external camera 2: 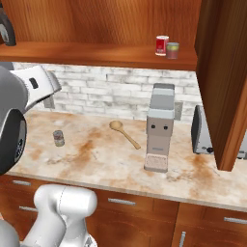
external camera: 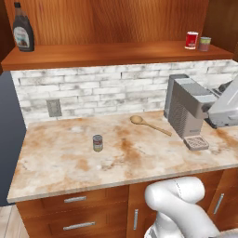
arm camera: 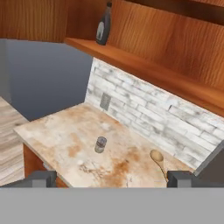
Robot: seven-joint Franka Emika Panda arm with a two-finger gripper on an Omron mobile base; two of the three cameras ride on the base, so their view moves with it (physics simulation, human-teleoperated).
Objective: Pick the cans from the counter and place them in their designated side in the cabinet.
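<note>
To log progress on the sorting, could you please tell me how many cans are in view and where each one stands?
3. A small olive-grey can stands on the beige stone counter; a red can and a pale green-and-pink can stand side by side on the wooden cabinet shelf, right end.

so the counter (external camera: 56, 158) is carrying an olive-grey can (external camera: 97, 142) standing upright out in the open, a wooden spoon (external camera: 148, 123) lying nearer the brick wall, and a grey coffee machine (external camera: 188, 111) sitting just beside the spoon. the cabinet shelf (external camera: 102, 55) is holding a red can (external camera: 191, 40) touching a pale green-and-pink can (external camera: 204, 43), with a syrup bottle (external camera: 23, 29) sitting at the far other end.
</note>
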